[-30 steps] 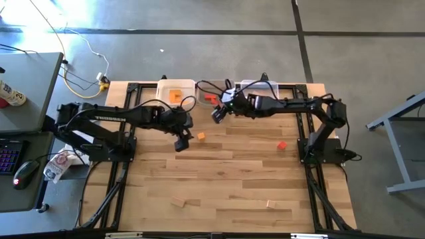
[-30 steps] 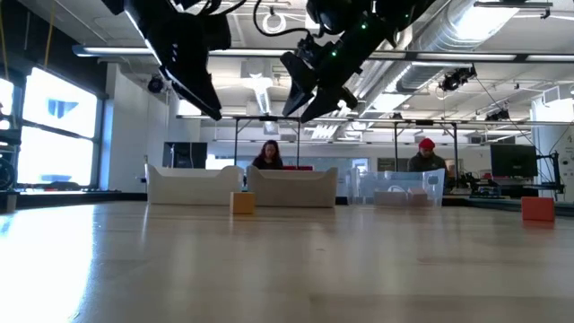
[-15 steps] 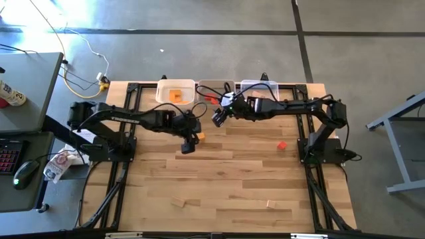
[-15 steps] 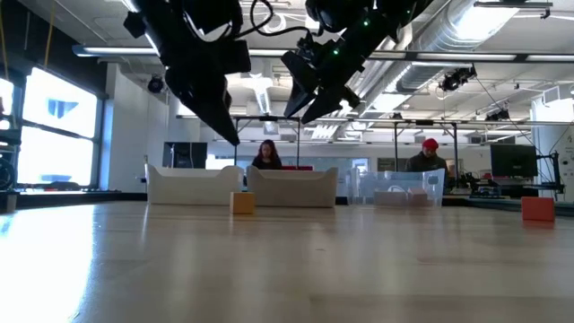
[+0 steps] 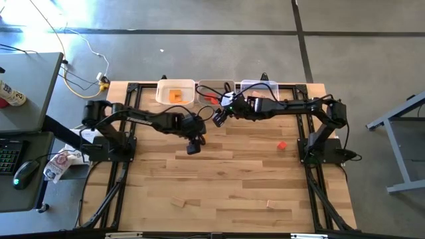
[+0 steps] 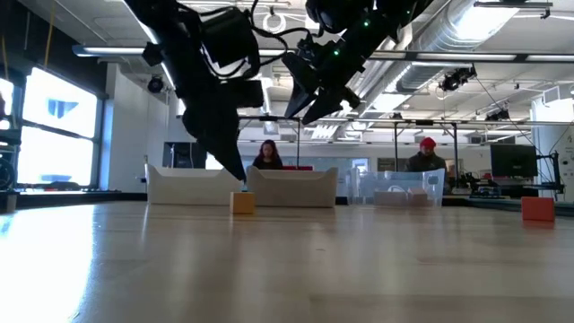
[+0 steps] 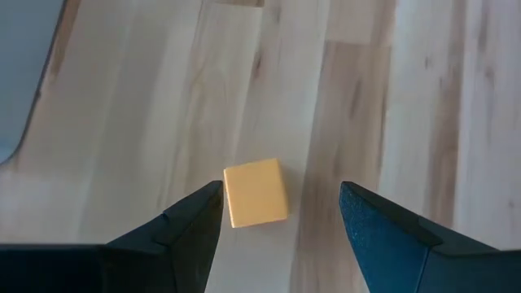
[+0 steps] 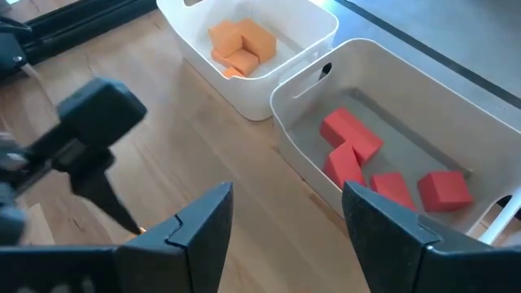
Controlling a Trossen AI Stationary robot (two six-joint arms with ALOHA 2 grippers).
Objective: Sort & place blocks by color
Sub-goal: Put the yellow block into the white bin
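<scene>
1. We see the left claw spread wide and empty, low over a small orange wooden cube on the pale wood-plank counter. The cube sits between the two dark fingers w/ free room on each side, which we read as lining up for a pinch.
2. In the low view that claw's tip hangs just above the cube, apart from it, so no grip yet.
3. The cube lies near the far edge, just in front of the bins, in the middle of the counter's width.
4. The right claw is parted and holds nothing. It hovers to the right of the left claw, near the far edge, just in front of the bins; prob. parked there to stay clear.
5. The white plastic bin w/ orange pieces stands far left; the white bin w/ red blocks is beside it on the right. Colours are kept apart, so we judge the cube belongs w/ the orange lot.
6. Still loose: a red block at right, pale wooden pieces along the near edge.
</scene>
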